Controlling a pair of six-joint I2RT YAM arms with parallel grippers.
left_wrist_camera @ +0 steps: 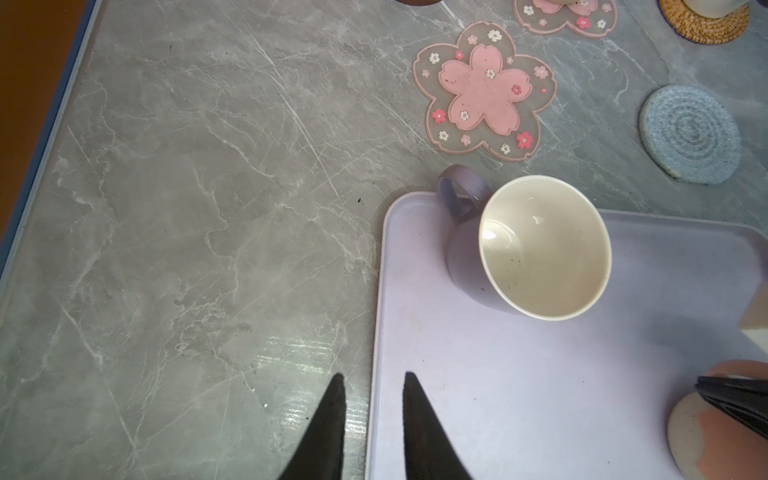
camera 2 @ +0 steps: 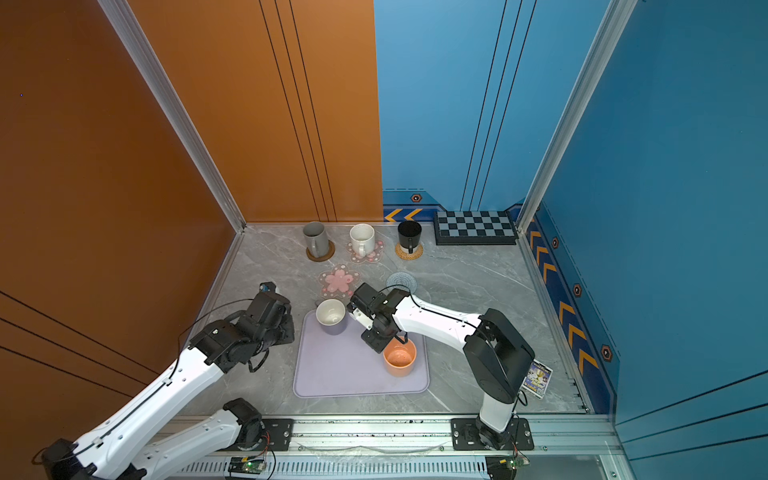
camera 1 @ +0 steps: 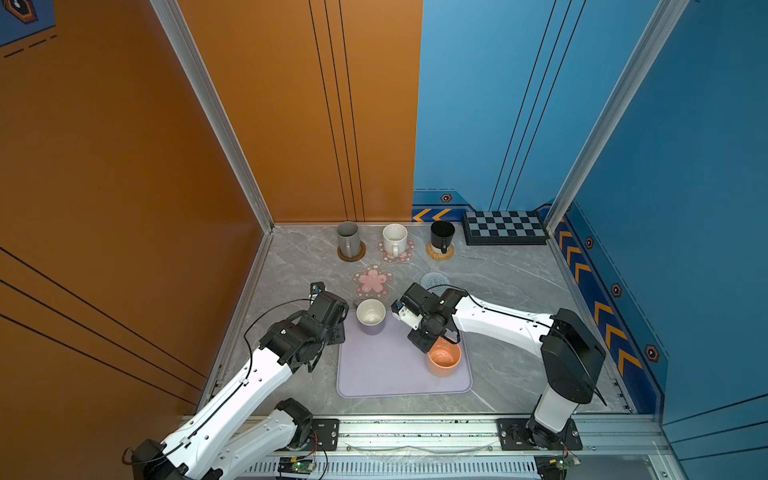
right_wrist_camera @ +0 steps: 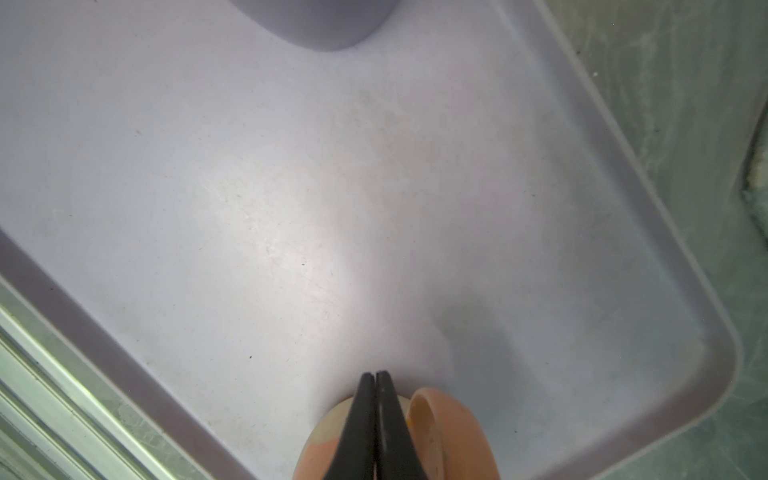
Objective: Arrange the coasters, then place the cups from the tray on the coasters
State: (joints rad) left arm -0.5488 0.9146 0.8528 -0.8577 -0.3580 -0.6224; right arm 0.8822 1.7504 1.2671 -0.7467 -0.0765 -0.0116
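Right wrist: your right gripper (right_wrist_camera: 376, 374), pressed together, hangs over the orange ceramic mug (right_wrist_camera: 324, 457); probably stiff, slippery, breakable, so pinch its handle (right_wrist_camera: 457, 432).

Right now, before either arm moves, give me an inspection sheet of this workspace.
Surface: grey marbled tabletop; no spill seen.
Job's things: grey cup on wooden coaster, white cup on pink flower coaster, black cup on rattan coaster; second flower coaster and grey-blue coaster bare; lavender cup and orange cup upright on tray.
Clutter: checkered board at the back; printed card front right.
Grippers: left gripper open, high above the tray's edge; right gripper shut at the orange cup's rim.
Cables: black cable loops at each wrist.
Surroundings: orange walls, blue walls, metal rail in front.
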